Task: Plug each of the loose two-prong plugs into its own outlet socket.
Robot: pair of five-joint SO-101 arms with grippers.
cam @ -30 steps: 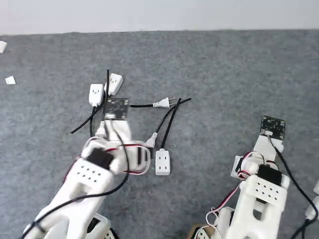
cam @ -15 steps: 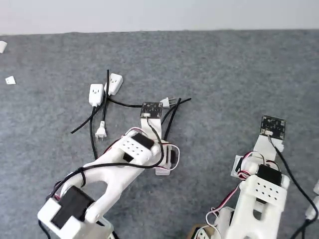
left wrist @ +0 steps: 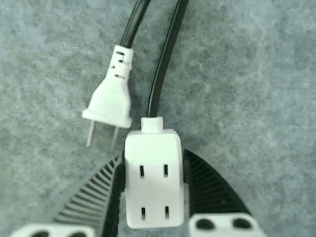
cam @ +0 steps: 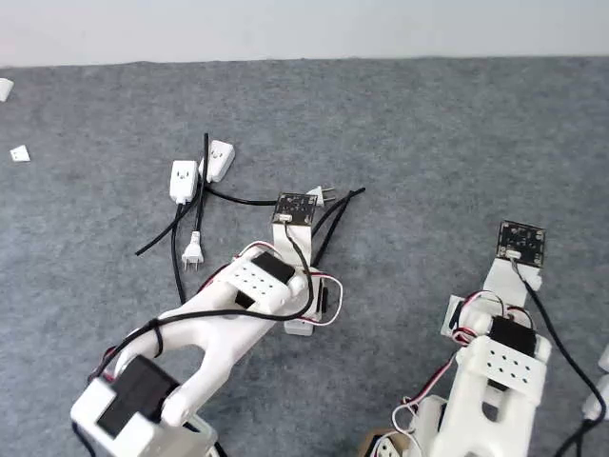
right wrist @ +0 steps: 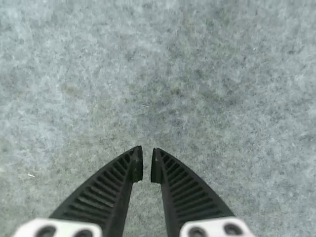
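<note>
Held socket: a white outlet socket (left wrist: 154, 185) with two pairs of slots facing up lies on the grey carpet (left wrist: 256, 74), right between the left gripper's jaws; its black cord (left wrist: 165, 64) leaves the end away from the gripper
Left gripper (left wrist: 153, 158): narrowed around the outlet socket, one ribbed black finger (left wrist: 207, 187) along each long side; both appear to press the casing, though the contact line is shadowed
Nearest plug: a loose white two-prong plug (left wrist: 109, 101) lies flat just beside the socket's cord end, apart from it, prongs pointing back toward the gripper, its own black cord running off alongside the socket's
From above: the left arm (cam: 224, 324) stretches over the middle of the carpet, with a corner of the held socket (cam: 299, 327) showing beneath it
Other plugs: one (cam: 192, 252) lies to the left of the arm, another (cam: 319, 196) beyond its wrist board
Other sockets: a pair (cam: 200, 169) sits side by side farther back, well apart from the left gripper
Right gripper (right wrist: 146, 165): jaws drawn nearly together with a thin slit between them, holding nothing, over bare carpet well apart from the cords
</note>
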